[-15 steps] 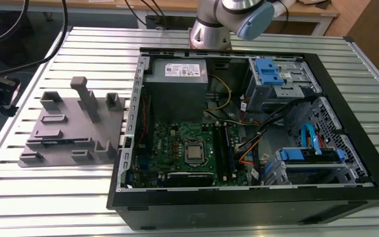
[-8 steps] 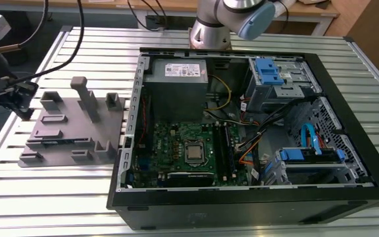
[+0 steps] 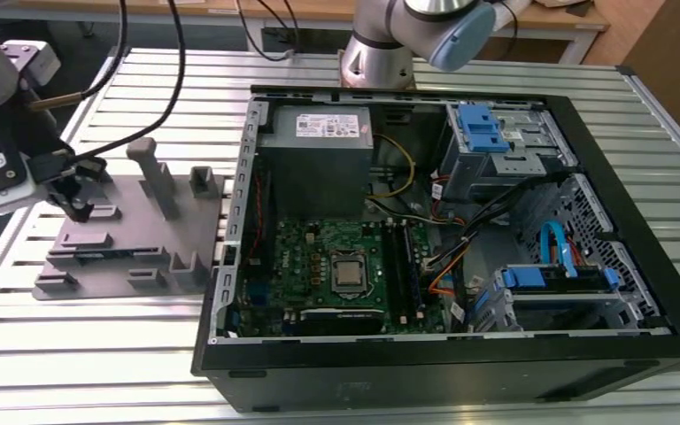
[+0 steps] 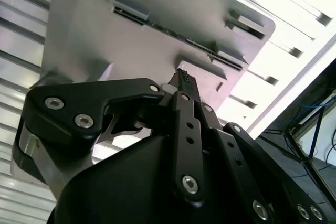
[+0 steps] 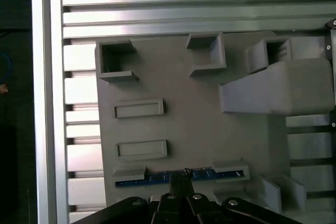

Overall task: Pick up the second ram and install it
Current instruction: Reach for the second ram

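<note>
On the grey fixture (image 5: 184,124), in a slot between two small blocks at one edge, the ram (image 5: 210,173) lay on its long edge, its long axis running along that edge. In the first wrist view the gripper (image 5: 181,180) sat over the ram's middle, so the stick ran out to both sides of it. The gripper's links fanned out along the same line as the stick. The jaws looked drawn together, no gap showing, and they held nothing. In the exterior view the fixture stood on the slatted table (image 3: 104,354), right beside the open case (image 3: 623,292).
</note>
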